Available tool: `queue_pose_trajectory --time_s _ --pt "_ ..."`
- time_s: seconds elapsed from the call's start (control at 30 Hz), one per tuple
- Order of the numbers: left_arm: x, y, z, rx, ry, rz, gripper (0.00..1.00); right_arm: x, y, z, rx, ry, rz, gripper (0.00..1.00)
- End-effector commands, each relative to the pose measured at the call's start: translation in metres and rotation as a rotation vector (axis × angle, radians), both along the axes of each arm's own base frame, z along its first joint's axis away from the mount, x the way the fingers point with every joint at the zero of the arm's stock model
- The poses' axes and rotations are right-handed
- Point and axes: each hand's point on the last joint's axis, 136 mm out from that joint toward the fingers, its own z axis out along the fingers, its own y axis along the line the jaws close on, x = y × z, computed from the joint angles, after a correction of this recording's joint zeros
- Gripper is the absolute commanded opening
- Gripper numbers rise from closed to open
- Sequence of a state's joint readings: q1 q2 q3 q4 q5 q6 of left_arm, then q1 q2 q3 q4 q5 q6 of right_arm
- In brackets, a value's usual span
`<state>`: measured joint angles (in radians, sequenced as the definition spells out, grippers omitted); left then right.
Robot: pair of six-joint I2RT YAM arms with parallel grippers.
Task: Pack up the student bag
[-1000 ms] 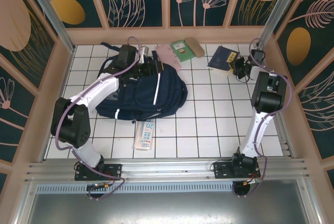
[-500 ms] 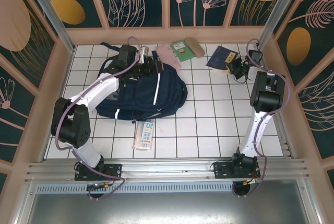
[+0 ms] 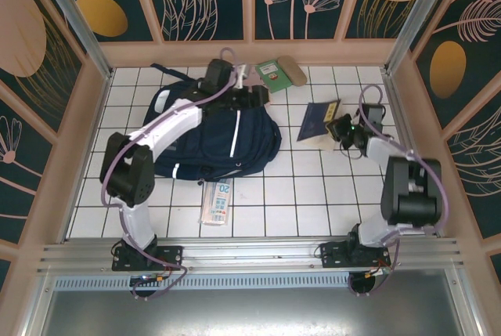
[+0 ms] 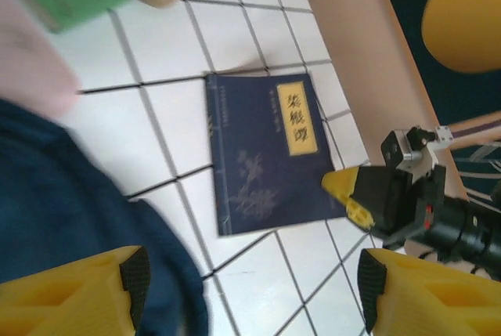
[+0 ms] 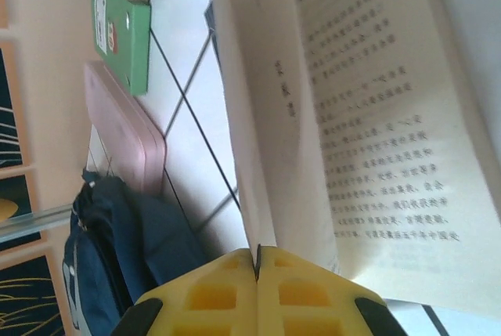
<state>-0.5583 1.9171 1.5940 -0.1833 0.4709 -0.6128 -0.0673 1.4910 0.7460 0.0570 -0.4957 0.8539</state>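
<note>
The student bag [image 3: 219, 140], dark navy with a white stripe, lies at the centre left of the tiled floor. My left gripper [image 3: 252, 98] hovers at its top right corner, open and holding nothing; in the left wrist view the left gripper [image 4: 254, 289] spans the bag's edge [image 4: 70, 218] and bare tile. A navy book with a yellow title label [image 3: 317, 121] [image 4: 262, 156] is tilted up to the right of the bag. My right gripper [image 3: 338, 126] [image 5: 257, 261] is shut on the book's edge, with its printed pages [image 5: 368, 117] falling open.
A green book [image 3: 272, 75] [image 5: 121, 34] and a tan case [image 3: 293, 70] lie at the back wall. A pink pouch [image 5: 125, 132] [image 4: 31, 70] rests by the bag's top. A printed card [image 3: 217, 201] lies in front of the bag.
The right gripper closed on the navy book and carried it from the back right corner toward the centre. The left gripper swung right along the bag's top.
</note>
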Motion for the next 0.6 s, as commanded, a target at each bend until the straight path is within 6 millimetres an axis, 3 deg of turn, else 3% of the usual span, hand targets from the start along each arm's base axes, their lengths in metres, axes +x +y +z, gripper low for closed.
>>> queue_pose_trajectory --time_s 0.0,0.1,0.13,0.2,0.3,0.4,0.57 --pt "-0.016 -0.037 -0.028 0.026 0.08 -0.06 0.72 -0.044 -0.003 -0.009 -0.06 0.03 -0.01 0.0" --pt "-0.028 -0.06 -0.054 0.044 0.127 -0.082 0.72 -0.081 -0.001 -0.012 -0.119 0.037 -0.011 0.0" --pt "-0.031 -0.067 -0.063 0.045 0.146 -0.089 0.73 -0.088 -0.001 -0.012 -0.135 0.03 -0.009 0.07" --pt "-0.039 -0.084 -0.08 0.041 0.188 -0.115 0.73 -0.097 -0.009 -0.01 -0.203 0.028 -0.024 0.43" --pt "-0.037 -0.102 -0.104 0.049 0.236 -0.124 0.73 -0.09 -0.037 -0.002 -0.342 0.019 -0.103 0.72" --pt "-0.03 -0.112 -0.125 0.054 0.279 -0.123 0.73 -0.076 -0.05 -0.006 -0.341 0.023 -0.141 0.76" --pt "-0.033 -0.127 -0.142 0.036 0.321 -0.162 0.73 -0.052 -0.042 -0.031 -0.234 0.053 -0.096 0.74"
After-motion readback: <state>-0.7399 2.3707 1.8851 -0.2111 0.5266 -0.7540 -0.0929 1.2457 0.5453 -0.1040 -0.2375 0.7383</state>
